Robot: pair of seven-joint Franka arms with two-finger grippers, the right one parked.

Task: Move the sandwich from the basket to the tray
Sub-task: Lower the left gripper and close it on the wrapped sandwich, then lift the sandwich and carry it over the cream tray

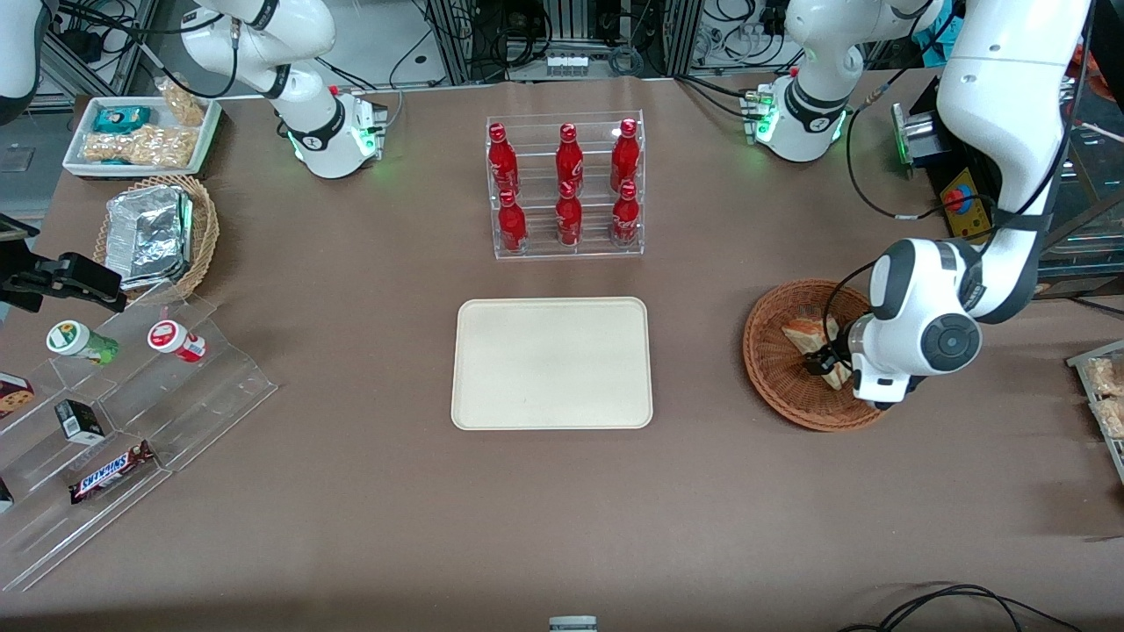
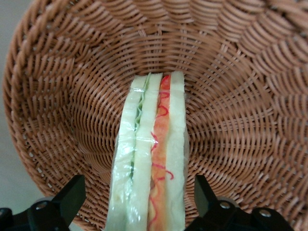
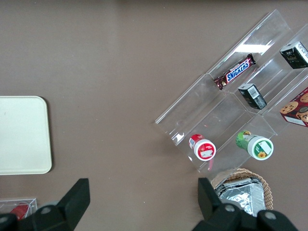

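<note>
The sandwich (image 1: 810,333), a wedge of white bread with orange and green layers in clear wrap, lies in the reddish-brown wicker basket (image 1: 766,355) toward the working arm's end of the table. My left gripper (image 1: 826,362) is down inside the basket and open. In the left wrist view the gripper (image 2: 138,186) straddles the sandwich (image 2: 149,159), with a gap between each finger and the wrap, and the basket (image 2: 231,96) surrounds it. The cream tray (image 1: 551,362) lies bare at mid-table, beside the basket; its corner shows in the right wrist view (image 3: 21,134).
A clear rack of red bottles (image 1: 566,186) stands farther from the front camera than the tray. Toward the parked arm's end are a tan basket with a foil package (image 1: 151,235), a white snack tray (image 1: 140,136) and a stepped acrylic shelf (image 1: 114,421) with snacks.
</note>
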